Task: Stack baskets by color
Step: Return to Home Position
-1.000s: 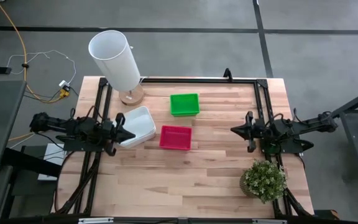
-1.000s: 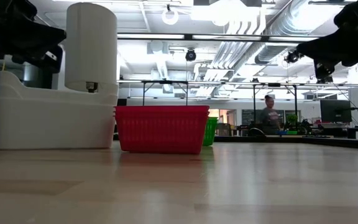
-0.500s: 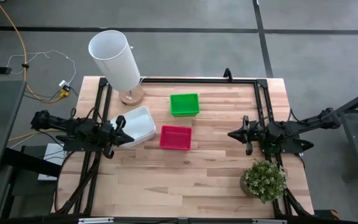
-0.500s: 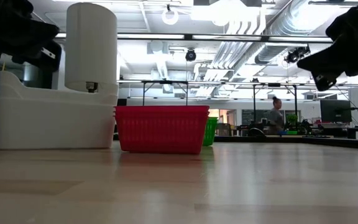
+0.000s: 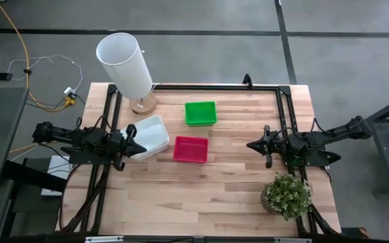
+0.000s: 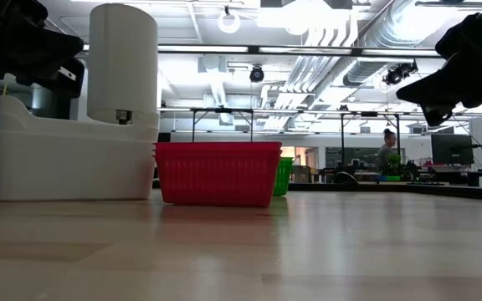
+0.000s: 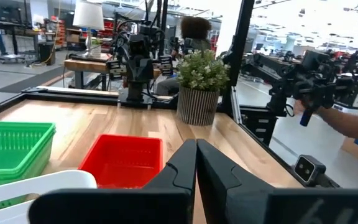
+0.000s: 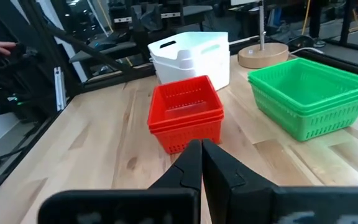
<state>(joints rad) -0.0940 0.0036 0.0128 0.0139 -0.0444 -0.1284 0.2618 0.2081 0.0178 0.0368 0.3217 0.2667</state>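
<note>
Left pincer: my left pincer (image 7: 196, 149) is closed, its fingers pressed together with nothing between them. It hangs at the counter's (image 5: 201, 202) 9 o'clock side, its tip pointing to 3 o'clock over the white stack's outer corner, raised clear of it.
Right pincer: my right pincer (image 8: 201, 148) is also closed and empty. It hangs above the counter's 3 o'clock side, pointing to 9 o'clock, well apart from every basket.
White baskets: the white baskets (image 5: 151, 134) are nested in one stack at 9 o'clock from the counter's middle, turned slightly askew.
Red baskets: the red baskets (image 5: 191, 149) are nested in one stack near the middle, just beside the white stack, at its 4 o'clock.
Green baskets: the green baskets (image 5: 200, 113) are nested in one stack at 12 o'clock from the red stack, near it but apart.
White cylinder: the white cylinder (image 5: 124, 63) stands on a round wooden base (image 5: 142, 104) at the counter's 11 o'clock corner.
Plant: the potted plant (image 5: 286, 195) stands at the 4 o'clock corner, near my right arm.
Room: a person (image 6: 387, 150) stands far behind the counter.
</note>
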